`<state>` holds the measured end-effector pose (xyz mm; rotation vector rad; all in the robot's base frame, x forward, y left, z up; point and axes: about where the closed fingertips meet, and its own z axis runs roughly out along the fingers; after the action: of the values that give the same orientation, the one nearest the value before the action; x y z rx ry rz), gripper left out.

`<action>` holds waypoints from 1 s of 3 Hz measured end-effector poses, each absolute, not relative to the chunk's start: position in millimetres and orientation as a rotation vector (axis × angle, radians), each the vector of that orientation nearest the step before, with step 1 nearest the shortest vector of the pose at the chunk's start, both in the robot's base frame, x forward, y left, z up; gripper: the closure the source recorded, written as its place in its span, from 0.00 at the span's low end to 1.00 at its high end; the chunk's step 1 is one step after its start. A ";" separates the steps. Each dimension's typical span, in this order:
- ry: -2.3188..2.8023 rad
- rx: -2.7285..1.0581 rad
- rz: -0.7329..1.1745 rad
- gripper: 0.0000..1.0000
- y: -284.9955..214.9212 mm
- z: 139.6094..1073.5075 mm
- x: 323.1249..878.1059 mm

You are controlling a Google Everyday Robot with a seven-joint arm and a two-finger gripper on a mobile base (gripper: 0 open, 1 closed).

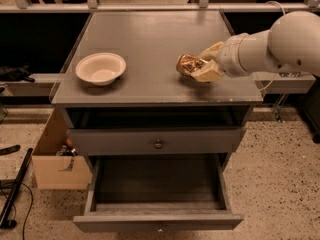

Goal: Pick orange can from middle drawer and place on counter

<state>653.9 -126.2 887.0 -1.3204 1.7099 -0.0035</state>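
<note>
the gripper [200, 67] is over the right part of the counter [150, 34], near its front edge, reaching in from beyond the counter's right side on a thick white arm [272, 46]. its two cream fingers [209, 74] are pinching the can [186, 64], one finger on the can's far side and one on its near side. the can is shiny gold-orange with brown patches and sits very low over the counter; whether it touches the surface cannot be told, though a dark shadow lies on the counter right under it. a cream bowl [100, 68] stands upright on the left part of the counter, well apart from the can. below the counter's front edge is a dark open gap, and under that a shut grey drawer front [125, 141] with a round knob [158, 144]. lower still, the drawer [157, 221] is pulled out towards the camera, showing its dark floor. a cardboard box [55, 161] stands on the floor beside the counter's left side.
</note>
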 end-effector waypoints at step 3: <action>1.710 -1.320 -0.003 0.34 -126.1 887.0 653.8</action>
<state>653.8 -126.1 887.0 -1.3199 1.7100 -0.0027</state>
